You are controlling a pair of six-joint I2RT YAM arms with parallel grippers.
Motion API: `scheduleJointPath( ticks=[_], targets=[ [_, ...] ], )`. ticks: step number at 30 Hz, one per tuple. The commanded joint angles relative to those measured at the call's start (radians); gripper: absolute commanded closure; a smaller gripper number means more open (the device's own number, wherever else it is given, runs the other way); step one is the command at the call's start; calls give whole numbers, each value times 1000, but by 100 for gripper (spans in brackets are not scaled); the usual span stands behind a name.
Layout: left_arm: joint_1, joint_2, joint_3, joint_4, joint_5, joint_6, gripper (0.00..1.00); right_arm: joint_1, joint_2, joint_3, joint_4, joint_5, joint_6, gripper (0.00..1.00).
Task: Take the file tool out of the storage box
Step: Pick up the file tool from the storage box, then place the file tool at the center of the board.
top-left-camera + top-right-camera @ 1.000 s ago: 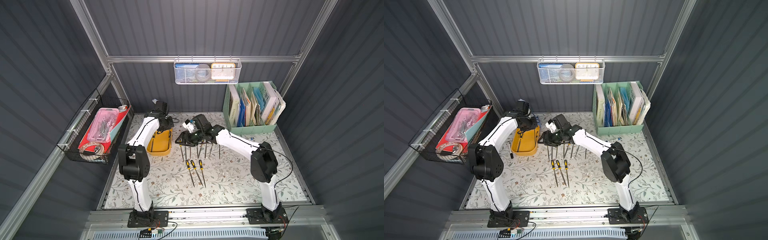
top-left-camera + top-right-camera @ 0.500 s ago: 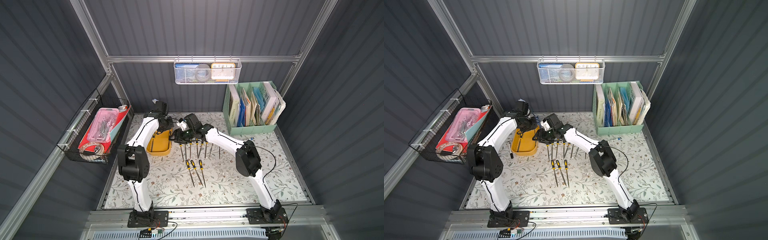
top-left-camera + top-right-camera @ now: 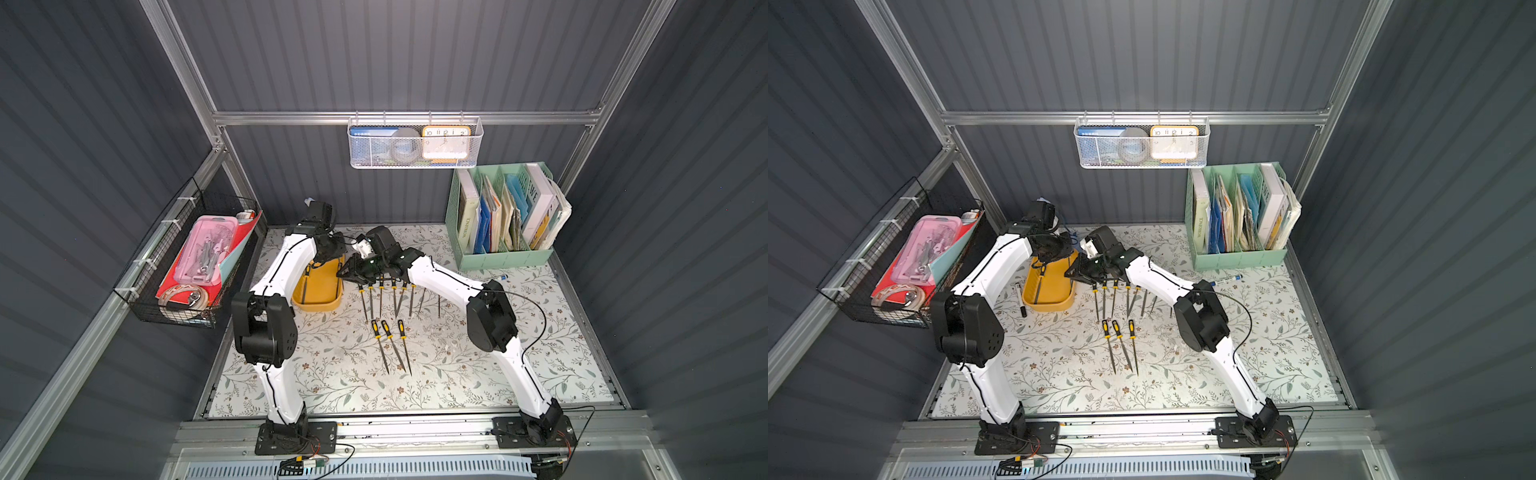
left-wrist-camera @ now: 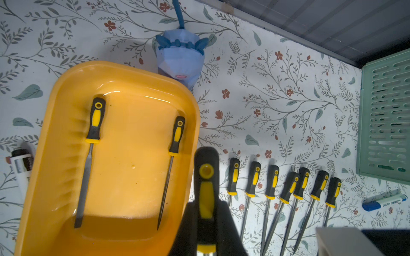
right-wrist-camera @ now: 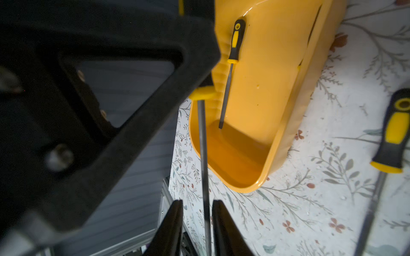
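The mustard-yellow storage box (image 4: 111,68) sits at the far left of the flowered surface (image 3: 457,374). Two black-and-yellow files lie in it: a flat one (image 4: 88,155) and a thin pointed one (image 4: 170,166), both handles toward the far end.

A third file, the held file (image 4: 206,168), is up in the air over the box's right rim. The left hand (image 4: 206,206) is clamped on its handle. The right hand (image 5: 198,201) has its two fingers on either side of the metal shaft with a narrow gap showing, so it has no grip.

Right of the box a row of seven files (image 4: 290,186) lies on the surface, with three more files (image 3: 388,345) nearer.

The white mesh basket (image 3: 415,162) on the far rail holds a blue box (image 3: 370,141), a roll of tape (image 3: 405,145) and a yellow clock (image 3: 446,143) whose numerals 10, 11, 12, 1 and 2 can be read.

The mint-green organiser (image 3: 503,259) at the far right is packed with books and folders; one spine seems to read WORKSPACE.

The black wire basket (image 3: 183,322) on the left wall carries a pink case (image 3: 208,249) of metal tools.

A blue-capped marker (image 4: 383,200) has print too small to read.
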Motion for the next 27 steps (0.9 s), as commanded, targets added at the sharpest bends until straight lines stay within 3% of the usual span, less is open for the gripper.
scheduleJointPath(
  ticks=[1,5,7,10,11,13,14,18,27],
  targets=[
    [0,-48,-8,-16,15,-20,100,8,31,28,32,1,20,71],
    [0,-60,-18,-15,12,-22,100,11,28,25,44,1,31,84],
    [0,-66,-24,-12,9,-25,100,12,26,23,46,2,34,97],
    [0,-68,-31,-5,1,-27,96,11,11,5,52,7,38,100],
    [0,-69,-33,-4,-4,-28,82,10,0,-7,51,6,36,100],
    [0,-71,-38,3,-16,-26,64,7,-36,-56,49,2,28,100],
    [0,-72,-43,9,-19,-26,46,3,-64,-96,49,-5,21,100],
    [1,-88,-73,48,17,-28,24,-10,-206,-290,34,-120,-52,100],
    [4,-39,-5,-12,-24,-23,21,-17,-684,-771,-113,-144,-208,100]
  ],
)
